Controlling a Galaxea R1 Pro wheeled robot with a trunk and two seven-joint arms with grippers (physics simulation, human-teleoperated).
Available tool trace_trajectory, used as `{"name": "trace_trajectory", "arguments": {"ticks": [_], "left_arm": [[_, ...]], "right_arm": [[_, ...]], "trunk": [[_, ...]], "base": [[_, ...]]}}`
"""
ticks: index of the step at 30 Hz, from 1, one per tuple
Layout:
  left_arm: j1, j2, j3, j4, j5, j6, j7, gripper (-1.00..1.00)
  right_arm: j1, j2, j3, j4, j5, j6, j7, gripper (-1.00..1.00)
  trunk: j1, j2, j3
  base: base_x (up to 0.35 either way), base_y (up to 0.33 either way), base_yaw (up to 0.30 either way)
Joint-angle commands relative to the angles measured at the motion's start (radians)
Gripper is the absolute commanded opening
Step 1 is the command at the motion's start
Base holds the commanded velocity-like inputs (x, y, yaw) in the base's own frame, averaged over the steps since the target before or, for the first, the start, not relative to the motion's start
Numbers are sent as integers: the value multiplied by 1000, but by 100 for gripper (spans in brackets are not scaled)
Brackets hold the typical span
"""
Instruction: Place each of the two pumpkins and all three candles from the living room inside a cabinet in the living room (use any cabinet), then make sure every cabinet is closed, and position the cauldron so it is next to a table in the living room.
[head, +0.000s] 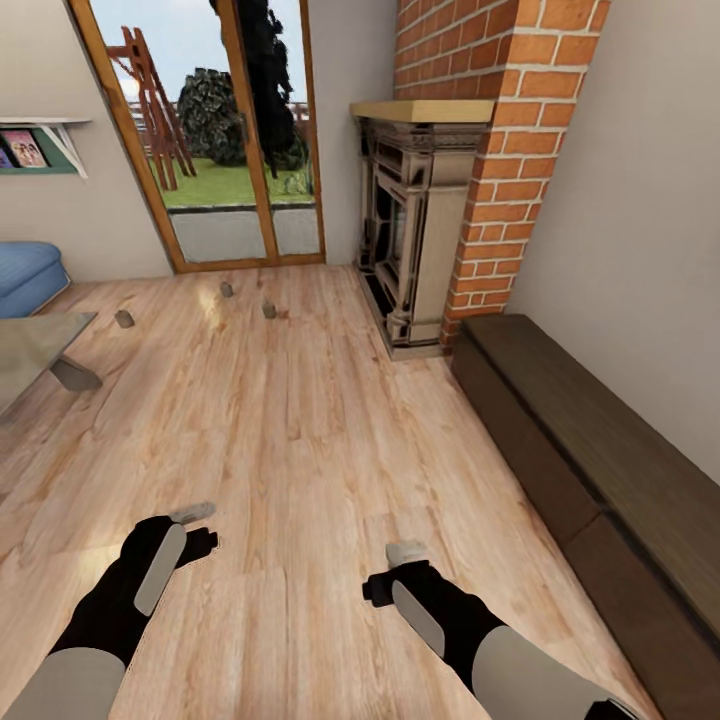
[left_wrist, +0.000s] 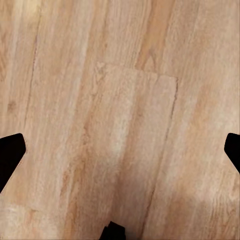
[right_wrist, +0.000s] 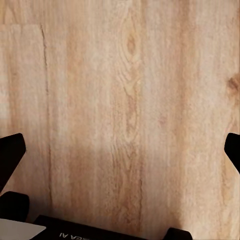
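Head view: both arms are held low over the wooden floor (head: 300, 420), the left gripper (head: 193, 513) and right gripper (head: 405, 551) pointed down. In the wrist views each gripper's dark fingertips are seen at opposite picture edges, spread wide with nothing but floorboards between them. Three candles (head: 124, 319) (head: 227, 289) (head: 268, 310) are set on the floor far ahead, near the glass door (head: 240, 130). The cabinet (head: 600, 470) is placed along the right wall, fronts shut, beside the brick fireplace (head: 420, 220). A table (head: 35, 345) corner is seen at left.
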Motion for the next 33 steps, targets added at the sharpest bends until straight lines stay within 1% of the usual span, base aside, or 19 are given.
{"name": "trace_trajectory", "arguments": {"ticks": [1,4,12,14,17,20,22,24,26,28,29,30,31,33], "left_arm": [[0,3,0,-1,12,2,9,100],[0,6,0,1,13,2,9,100],[0,5,-2,4,15,2,9,100],[0,4,-3,21,15,2,9,100],[0,3,-6,102,14,-1,10,100],[1,-1,-9,223,11,-22,10,100],[1,-4,-11,322,9,-76,10,100],[1,-6,-13,424,7,-172,9,100],[1,-7,-16,525,4,-273,9,100],[1,-8,-17,604,2,-344,9,100],[1,-8,-17,632,2,-369,8,100],[2,-8,-18,644,2,-380,8,100],[4,-9,-18,675,1,-414,1,100],[6,-12,-19,734,0,-471,-22,100]], "right_arm": [[-1,-1,7,-2,-10,2,-10,100],[-1,-1,7,-2,-10,0,-10,100],[-1,-1,7,-3,-11,-12,-9,100],[-1,-1,7,-3,-11,-12,-10,100],[-1,-2,7,1,-11,-14,-16,100],[0,-6,5,2,-12,-28,-20,100],[3,-9,3,7,-17,-64,-21,100],[7,-10,0,10,-25,-130,-21,100],[23,-11,-1,19,-31,-195,-20,100],[74,-12,-2,47,-32,-267,-16,100],[102,-12,-2,62,-32,-316,-16,100],[115,-12,-2,68,-31,-342,-16,100],[142,-11,-2,87,-31,-412,-17,100],[160,-10,-1,123,-31,-465,-18,100]], "trunk": [[1,0,-1],[1,0,1],[1,0,12],[1,0,15],[1,0,20],[1,0,25],[1,0,28],[1,0,31],[1,0,34],[1,0,38],[1,0,39],[1,0,41],[1,0,42],[1,0,46]], "base": [[275,122,18],[126,46,6],[18,6,1],[1,1,0],[0,0,0],[0,0,0],[0,0,0],[0,0,0],[0,0,0],[0,0,6],[0,0,32],[0,0,39],[0,0,52],[0,0,81]]}}
